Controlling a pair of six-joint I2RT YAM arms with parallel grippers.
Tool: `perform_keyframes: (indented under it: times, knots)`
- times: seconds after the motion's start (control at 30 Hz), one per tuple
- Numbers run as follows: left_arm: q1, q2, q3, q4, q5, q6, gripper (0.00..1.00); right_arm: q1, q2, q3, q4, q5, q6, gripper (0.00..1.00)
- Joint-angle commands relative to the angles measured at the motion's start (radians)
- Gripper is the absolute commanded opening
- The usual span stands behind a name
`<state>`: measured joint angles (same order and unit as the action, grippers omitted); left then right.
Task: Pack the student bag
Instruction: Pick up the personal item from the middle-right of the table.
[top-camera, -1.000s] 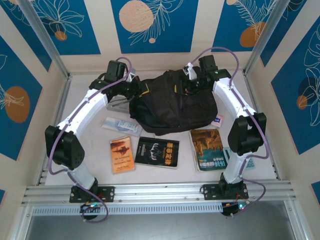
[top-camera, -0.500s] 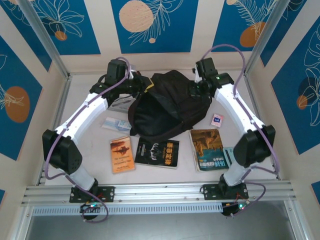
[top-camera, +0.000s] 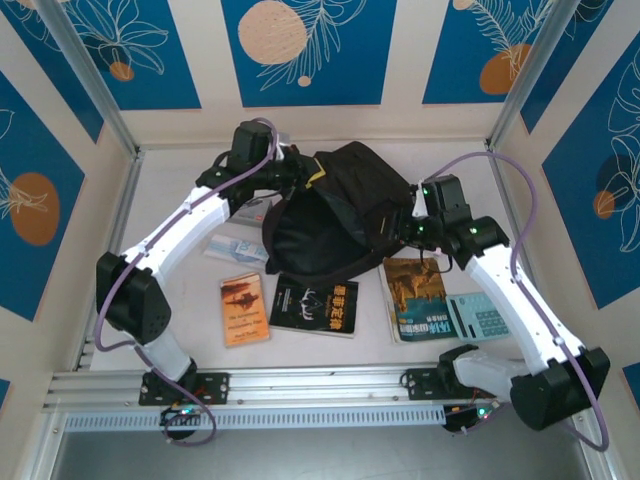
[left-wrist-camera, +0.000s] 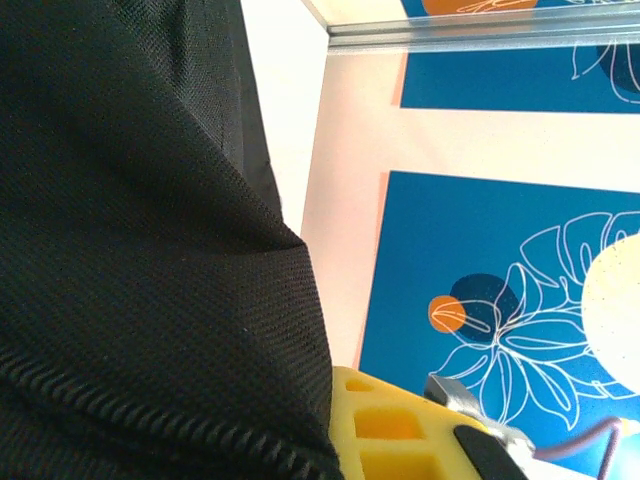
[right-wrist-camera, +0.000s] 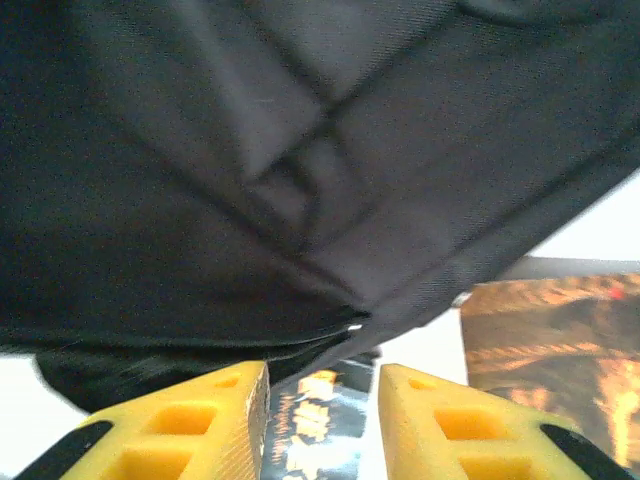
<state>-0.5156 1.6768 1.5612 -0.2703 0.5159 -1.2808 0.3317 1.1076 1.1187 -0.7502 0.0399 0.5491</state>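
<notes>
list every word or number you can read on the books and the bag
Nothing is clear enough to quote.
black book: orange characters on the cover, too blurred to read.
orange book: dark lines of print, too small to read.
brown book: pale characters on its teal band, too blurred.
bag: no lettering seen.

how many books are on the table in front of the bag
3: an orange book at left, a black book in the middle, a brown-and-blue book at right. The student bag may hide more.
</notes>
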Motion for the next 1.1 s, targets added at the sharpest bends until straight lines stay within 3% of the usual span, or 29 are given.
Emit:
perform_keyframes:
  times: [0.0, 0.07, 0.17, 0.33, 0.47, 0.6, 0.83, 1.07]
  knots:
    - [-0.015, -0.011, 0.037, 0.019, 0.022, 0.015, 0.00, -0.013, -0.021, -0.013, -0.035, -0.039, -0.016, 0.35]
    - [-0.016, -0.012, 0.043, 0.013, 0.018, 0.019, 0.00, -0.042, -0.050, -0.040, -0.084, 0.048, 0.051, 0.33]
    - [-0.017, -0.011, 0.059, -0.018, 0.005, 0.037, 0.00, -0.099, -0.078, -0.082, -0.128, 0.081, 0.054, 0.34]
    - [-0.015, -0.002, 0.083, -0.065, -0.012, 0.070, 0.00, -0.129, -0.007, -0.070, -0.255, 0.203, 0.048, 0.49]
    - [-0.011, 0.005, 0.085, -0.109, -0.027, 0.090, 0.00, -0.189, 0.016, -0.099, -0.258, 0.282, 0.031, 0.70]
    - [-0.009, 0.009, 0.072, -0.126, -0.022, 0.091, 0.00, -0.270, 0.092, -0.117, -0.236, 0.335, 0.025, 0.73]
    - [0.003, 0.000, 0.057, -0.132, -0.019, 0.100, 0.00, -0.337, 0.303, -0.084, -0.059, 0.248, -0.035, 0.83]
    - [0.006, -0.004, 0.054, -0.135, -0.009, 0.114, 0.00, -0.385, 0.555, 0.071, -0.034, 0.199, -0.058, 0.90]
